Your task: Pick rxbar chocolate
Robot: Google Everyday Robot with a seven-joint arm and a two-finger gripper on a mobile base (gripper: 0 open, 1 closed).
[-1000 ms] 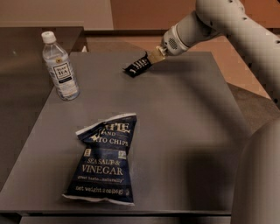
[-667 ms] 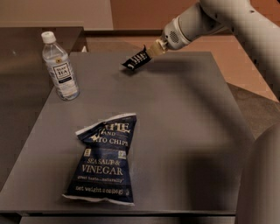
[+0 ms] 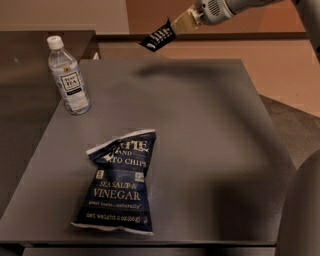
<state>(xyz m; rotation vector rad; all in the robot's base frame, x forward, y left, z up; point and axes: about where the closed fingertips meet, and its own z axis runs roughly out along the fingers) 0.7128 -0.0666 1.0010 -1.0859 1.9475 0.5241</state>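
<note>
Well, my claw (image 3: 176,26) is up in the air over the far edge of the table (image 3: 220,150), and it is pinched onto one end of the rxbar chocolate (image 3: 158,36). My tan fingers (image 3: 186,20) are drawn in narrow around that end. The rest of the bar sticks out past them toward the table's left side. The bar is a small flat black wrapper with white lettering. It hangs tilted, with its free end lower than the end I grip. It is clear of the table top and touches nothing but my fingers. My arm (image 3: 220,7) reaches in from above the table's far right corner. A soft dark patch lies on the table top just inside the far edge, below the bar.

On the table near its far left corner stands a clear water bottle (image 3: 68,75) with a white cap and a white label, upright. On the near half of the table, left of its middle, lies the dark-blue chip bag (image 3: 120,182), flat and a little crumpled at its top, reading "Sea Salt & Vinegar". The bottle and the bag are well apart, and both are well apart from the bar.
</note>
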